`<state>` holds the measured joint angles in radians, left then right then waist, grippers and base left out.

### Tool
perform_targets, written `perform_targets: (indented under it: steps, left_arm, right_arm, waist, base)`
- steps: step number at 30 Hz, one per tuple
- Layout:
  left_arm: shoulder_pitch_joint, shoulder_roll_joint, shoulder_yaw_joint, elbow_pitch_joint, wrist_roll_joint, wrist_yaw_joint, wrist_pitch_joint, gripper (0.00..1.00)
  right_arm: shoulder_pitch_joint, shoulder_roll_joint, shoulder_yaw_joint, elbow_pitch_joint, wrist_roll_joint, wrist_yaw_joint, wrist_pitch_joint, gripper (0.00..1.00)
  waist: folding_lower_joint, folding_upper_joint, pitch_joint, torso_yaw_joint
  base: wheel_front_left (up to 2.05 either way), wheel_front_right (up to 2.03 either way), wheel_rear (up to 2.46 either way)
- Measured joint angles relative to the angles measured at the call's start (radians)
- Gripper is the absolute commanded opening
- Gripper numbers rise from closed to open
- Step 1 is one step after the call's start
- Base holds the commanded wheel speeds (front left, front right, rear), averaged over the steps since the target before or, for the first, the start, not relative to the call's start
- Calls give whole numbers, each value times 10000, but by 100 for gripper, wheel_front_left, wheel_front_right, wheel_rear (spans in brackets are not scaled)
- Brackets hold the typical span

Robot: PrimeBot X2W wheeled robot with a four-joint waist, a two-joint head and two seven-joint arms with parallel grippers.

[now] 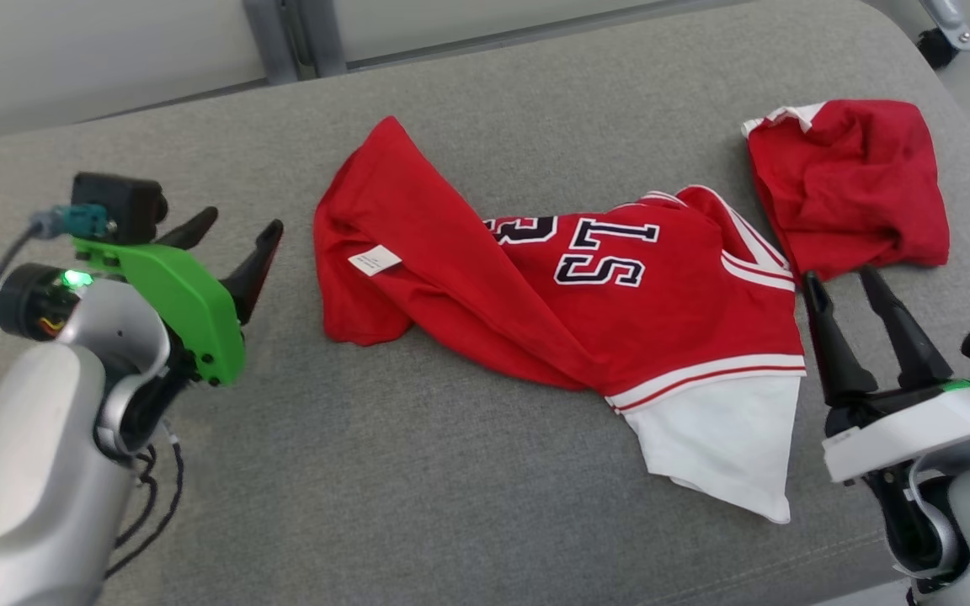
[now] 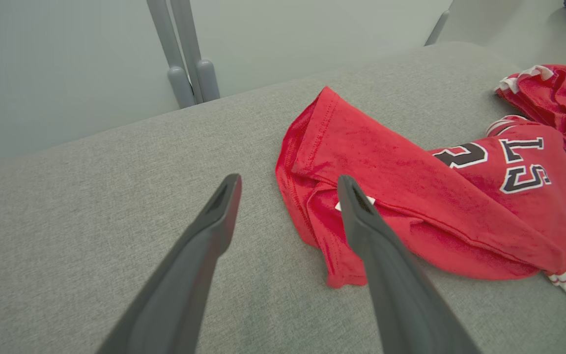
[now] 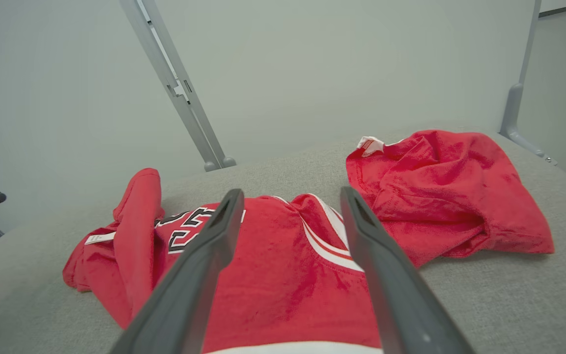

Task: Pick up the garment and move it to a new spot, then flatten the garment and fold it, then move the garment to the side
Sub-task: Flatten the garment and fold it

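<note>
Red jersey [image 1: 670, 328] lies twisted between the empty, wide-open left tool [image 1: 242, 220] and right tool [image 1: 839, 276], which should pinch opposite edges and pull flat.

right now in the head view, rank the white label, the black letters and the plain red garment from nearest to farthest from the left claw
1. White label: on the near end of the jersey, just right of the left claw.
2. Black letters: mid-jersey, farther right.
3. Plain red garment: far right, beyond the jersey.
</note>
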<state>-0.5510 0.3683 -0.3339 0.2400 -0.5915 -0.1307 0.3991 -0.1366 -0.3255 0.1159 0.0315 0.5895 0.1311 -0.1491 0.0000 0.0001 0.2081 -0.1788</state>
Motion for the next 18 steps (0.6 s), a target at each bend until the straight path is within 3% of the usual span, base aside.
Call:
perform_targets:
  steps: [5, 18]
  left_arm:
    - [-1254, 1164, -1083, 631, -924, 0, 1189, 100]
    - [-3340, 2861, -2963, 1595, -2999, 0, 2989, 100]
  right_arm:
    - [-671, 207, 752, 621, 27, 0, -466, 100]
    - [-1756, 305, 2023, 1565, 472, 0, -1053, 100]
  waist:
    - [0, 0, 525, -575]
    - [0, 0, 1732, -2082]
  base:
    - [0, 0, 0]
    - [0, 0, 0]
